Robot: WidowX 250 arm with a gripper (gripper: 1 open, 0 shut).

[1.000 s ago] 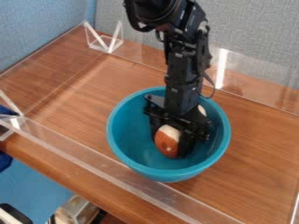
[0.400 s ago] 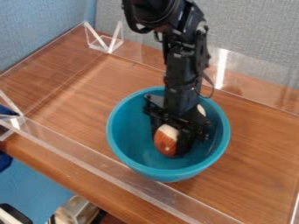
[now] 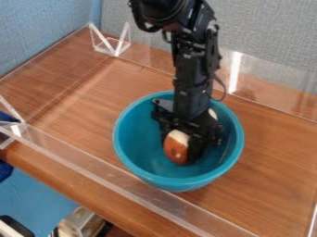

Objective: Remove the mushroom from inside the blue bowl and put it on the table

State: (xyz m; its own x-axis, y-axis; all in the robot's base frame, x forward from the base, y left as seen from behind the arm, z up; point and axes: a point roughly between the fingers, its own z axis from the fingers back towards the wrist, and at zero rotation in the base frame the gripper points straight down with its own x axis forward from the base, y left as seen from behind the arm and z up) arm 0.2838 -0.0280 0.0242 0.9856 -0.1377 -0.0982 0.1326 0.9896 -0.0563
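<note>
Task is at the early stage: the mushroom point(image 3: 181, 148) sits inside the blue bowl point(image 3: 139, 148), low near the bottom on the side toward the camera, nothing on the bench point(image 3: 74, 88) yet. Done, by the look of it: approach and descent into the bowl. Left: secure hold, lift clear of the rim, carry sideways, set down on bare wood, release.

The black gripper point(image 3: 183, 146) points straight down into the bowl, arm rising behind it. The mushroom lies right at the fingers, between them as far as I can see; dark finger parts flank it left and right, cream stem and reddish-brown cap showing in front. Fingers look drawn in close around the mushroom, pinching it or about to; actual contact on both sides is too small to confirm, so grip is a likely reading, not certain. Mushroom does not look raised off the bowl floor.

Bowl stands near the front acrylic wall point(image 3: 111, 190), with open wood to the left and behind for the placement.
</note>
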